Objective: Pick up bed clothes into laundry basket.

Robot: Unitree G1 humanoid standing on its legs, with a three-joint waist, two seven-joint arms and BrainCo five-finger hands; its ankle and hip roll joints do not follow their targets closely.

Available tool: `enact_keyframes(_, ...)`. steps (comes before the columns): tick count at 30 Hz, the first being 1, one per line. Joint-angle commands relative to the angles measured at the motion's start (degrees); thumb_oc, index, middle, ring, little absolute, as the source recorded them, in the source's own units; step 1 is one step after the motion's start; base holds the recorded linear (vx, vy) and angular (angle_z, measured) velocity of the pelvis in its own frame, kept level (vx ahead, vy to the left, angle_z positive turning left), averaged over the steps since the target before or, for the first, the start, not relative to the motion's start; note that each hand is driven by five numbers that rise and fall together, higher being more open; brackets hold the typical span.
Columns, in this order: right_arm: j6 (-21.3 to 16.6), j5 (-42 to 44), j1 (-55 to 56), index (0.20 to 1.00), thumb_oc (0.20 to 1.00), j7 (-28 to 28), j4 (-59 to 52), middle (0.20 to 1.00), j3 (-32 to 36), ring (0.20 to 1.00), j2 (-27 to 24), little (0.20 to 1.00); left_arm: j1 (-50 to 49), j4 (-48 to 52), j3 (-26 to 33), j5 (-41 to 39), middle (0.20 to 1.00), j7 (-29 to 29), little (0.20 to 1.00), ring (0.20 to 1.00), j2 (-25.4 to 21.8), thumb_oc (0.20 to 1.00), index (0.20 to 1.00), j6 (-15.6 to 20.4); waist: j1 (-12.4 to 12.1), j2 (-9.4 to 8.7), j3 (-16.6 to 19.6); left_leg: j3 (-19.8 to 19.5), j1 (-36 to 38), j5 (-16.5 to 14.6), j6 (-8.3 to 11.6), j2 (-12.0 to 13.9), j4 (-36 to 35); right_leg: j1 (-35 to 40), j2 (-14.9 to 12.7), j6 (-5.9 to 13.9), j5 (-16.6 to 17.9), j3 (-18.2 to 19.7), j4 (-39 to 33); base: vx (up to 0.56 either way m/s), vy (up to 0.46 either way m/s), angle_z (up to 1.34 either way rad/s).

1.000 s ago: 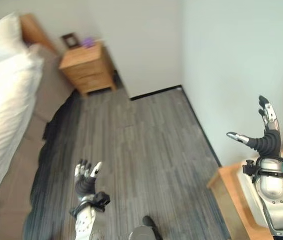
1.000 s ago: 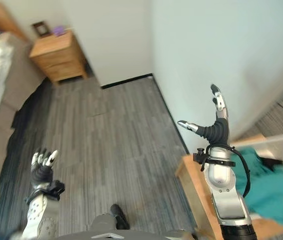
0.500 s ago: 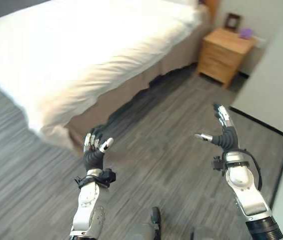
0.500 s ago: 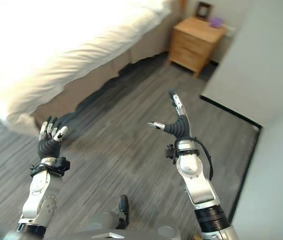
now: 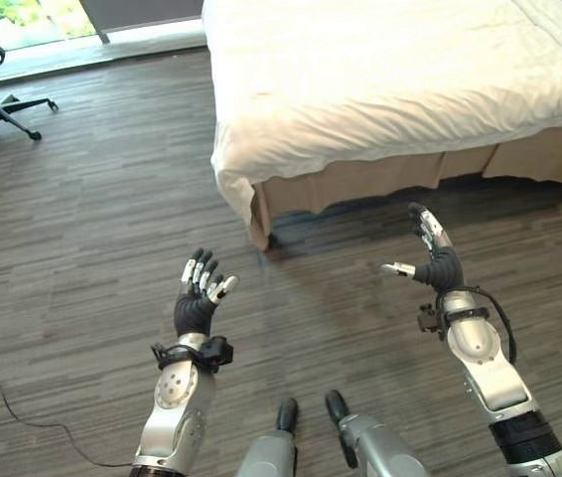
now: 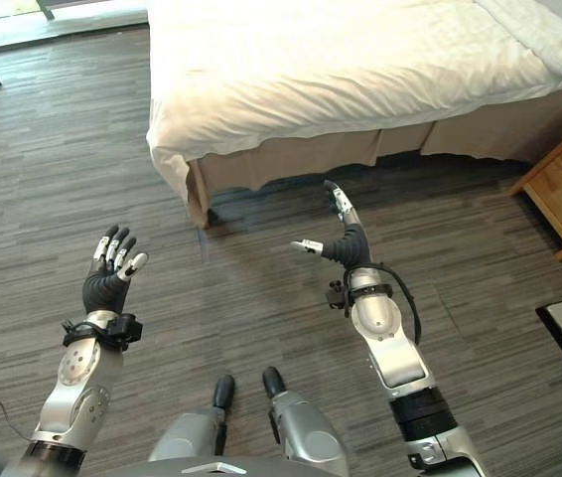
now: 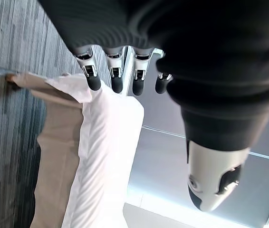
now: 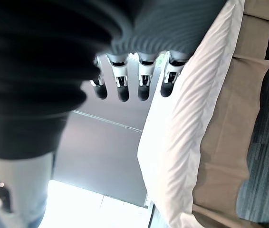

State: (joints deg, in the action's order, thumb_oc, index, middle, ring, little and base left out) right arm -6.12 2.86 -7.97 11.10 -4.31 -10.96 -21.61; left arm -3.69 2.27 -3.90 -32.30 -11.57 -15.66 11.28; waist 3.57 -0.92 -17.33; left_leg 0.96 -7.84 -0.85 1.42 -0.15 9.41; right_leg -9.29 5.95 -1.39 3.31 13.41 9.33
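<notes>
Left hand (image 5: 198,310) and right hand (image 5: 434,263) raised before white-sheeted bed (image 5: 380,79), fingers released, empty

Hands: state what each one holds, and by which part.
Nothing is held. The left hand and right hand are open, raised above the floor short of the bed.

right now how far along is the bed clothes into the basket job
Both hands are held up open with nothing in them: the left hand and the right hand are raised over the wood floor, short of the bed. The white bedding lies spread on the bed. That fits either a bed with clothes left to collect or one cleared of them.
</notes>
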Motion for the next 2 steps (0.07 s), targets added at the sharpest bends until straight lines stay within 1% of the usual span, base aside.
enact_keyframes(1,-3.03,2.29,-0.96,1.000,1.000,0.04,-4.48,1.000,1.20,1.000,1.13,1.000,-1.26,2.27,4.55,1.72,1.000,-1.12,1.000,1.000,-1.45,1.000,1.000,3.10,0.17,-1.85,1.97,7.94,4.40,-4.59,-0.79,-0.48,-2.27,7.57,-8.41,5.48,-0.43,-0.70,-13.52,0.08,-0.015,0.83)
enact_keyframes(2,-2.64,2.66,-0.45,1.000,1.000,-0.70,-4.86,1.000,1.24,1.000,1.38,1.000,-2.63,1.96,5.17,1.48,1.000,-0.63,1.000,1.000,-1.15,1.000,1.000,2.59,0.31,-1.20,2.68,7.91,5.89,-4.61,-1.42,-0.57,-4.90,7.87,-7.86,5.51,-0.69,-0.66,-13.61,0.09,0.011,0.86)
